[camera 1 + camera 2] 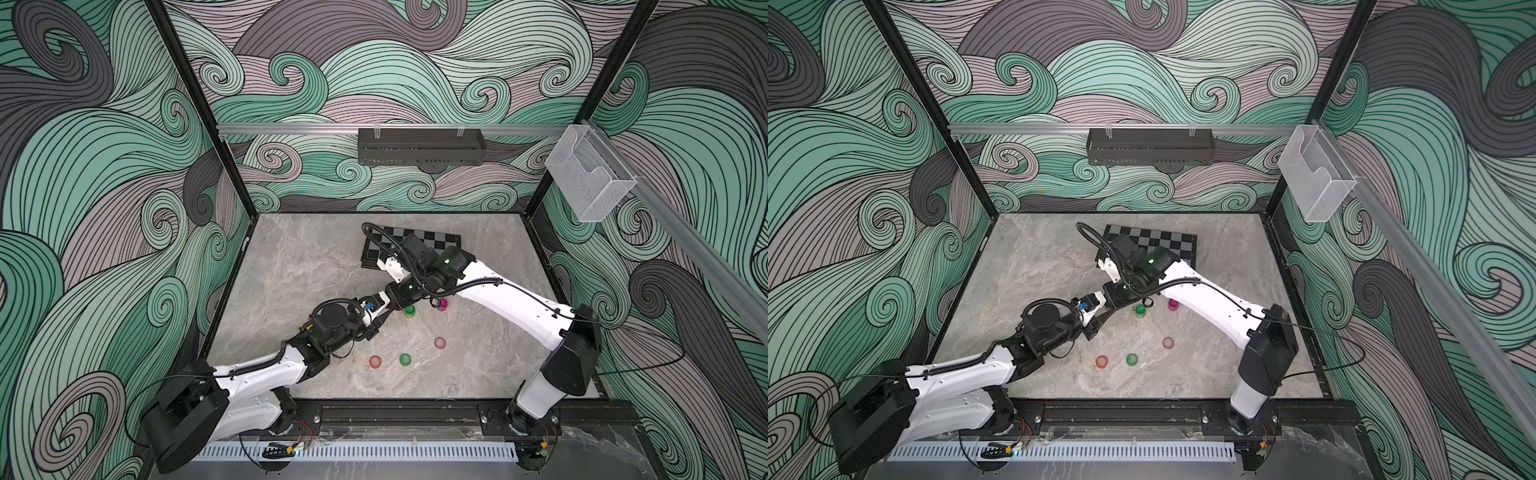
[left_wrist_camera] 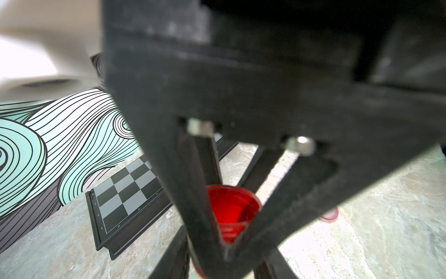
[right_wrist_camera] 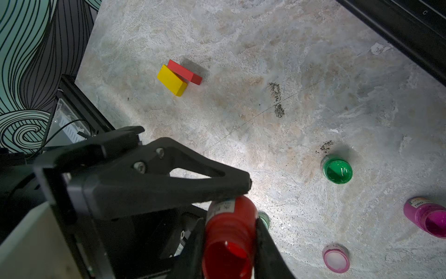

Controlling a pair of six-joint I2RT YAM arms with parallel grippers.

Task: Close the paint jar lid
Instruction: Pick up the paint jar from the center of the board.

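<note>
One red jar (image 3: 229, 224), lbl illegible; chessboard (image 2: 125, 193) edge: 1-4, a-c.

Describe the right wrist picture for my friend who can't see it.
The right gripper clamps an open red paint jar over the grey table. On it sit a green jar, a pink jar, a pink lid, and a red block touching a yellow block.

Top views don't show the red jar (image 3: 229, 217) at all. It's buried under the right arm's (image 1: 498, 295) end, which also covers maybe half the chessboard (image 1: 444, 241) at the counter's (image 1: 311, 266) 12 o'clock. Magenta jar (image 3: 424, 217) is clipped by the right wrist frame.
</note>
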